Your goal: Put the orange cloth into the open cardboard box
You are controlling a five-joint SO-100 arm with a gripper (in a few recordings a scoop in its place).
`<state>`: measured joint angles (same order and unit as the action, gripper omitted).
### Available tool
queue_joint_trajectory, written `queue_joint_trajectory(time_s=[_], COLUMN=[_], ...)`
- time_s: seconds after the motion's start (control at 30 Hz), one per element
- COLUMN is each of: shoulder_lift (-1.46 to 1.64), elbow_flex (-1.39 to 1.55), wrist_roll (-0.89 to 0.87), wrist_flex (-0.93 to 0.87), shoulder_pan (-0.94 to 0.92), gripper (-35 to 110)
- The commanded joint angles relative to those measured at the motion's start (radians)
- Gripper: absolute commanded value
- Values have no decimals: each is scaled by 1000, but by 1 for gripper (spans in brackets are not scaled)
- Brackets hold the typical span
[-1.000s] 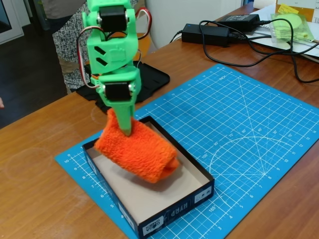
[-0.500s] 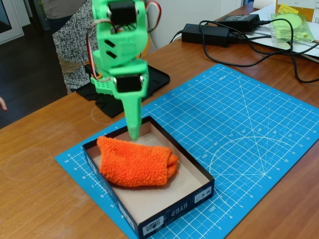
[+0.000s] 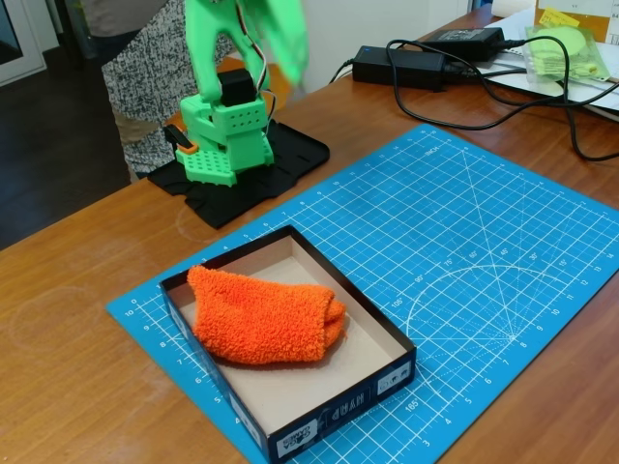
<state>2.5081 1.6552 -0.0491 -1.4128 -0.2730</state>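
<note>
Nearest you, the open cardboard box [image 3: 334,418] sits on the blue cutting mat [image 3: 484,251], black outside with white labels on its front wall, beige-grey inside. The orange cloth [image 3: 266,316] lies inside it as a folded lump, toward the box's far-left part, its left end against or over the left wall; bare floor shows at the near-right part of the box.

Beyond the box you see the green arm base [image 3: 227,135] on a black plate [image 3: 247,169] on the wooden table [image 3: 68,329]. The upper arm rises from it as a motion-blurred green shape [image 3: 276,39] at the top edge. The gripper's fingertips cannot be made out in that blur, so you cannot tell how far the jaws stand apart; they hold and touch nothing that shows. The cloth lies well below and forward of that blurred arm, apart from it.

Farther back: black power bricks [image 3: 397,66] with cables, a pale green cloth in a clear bag [image 3: 566,48], and a person in patterned fabric [image 3: 145,77] behind the table.
</note>
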Motion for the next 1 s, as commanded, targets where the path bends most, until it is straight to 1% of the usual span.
queue_joint_trajectory(time_s=[0.0, 0.07, 0.13, 0.27, 0.33, 0.4, 0.5, 0.67, 0.97], shoulder_lift=[707, 746, 741, 867, 853, 865, 867, 867, 867], elbow_flex=[477, 620, 770, 1060, 1181, 1281, 1364, 1408, 1408], wrist_roll=[44, 66, 77, 98, 92, 118, 89, 72, 86], wrist_flex=[118, 117, 156, 173, 230, 259, 245, 261, 261], shoulder_pan=[104, 98, 63, 61, 20, 44, 98, 94, 118], gripper=[12, 11, 10, 10, 10, 12, 9, 0, 0])
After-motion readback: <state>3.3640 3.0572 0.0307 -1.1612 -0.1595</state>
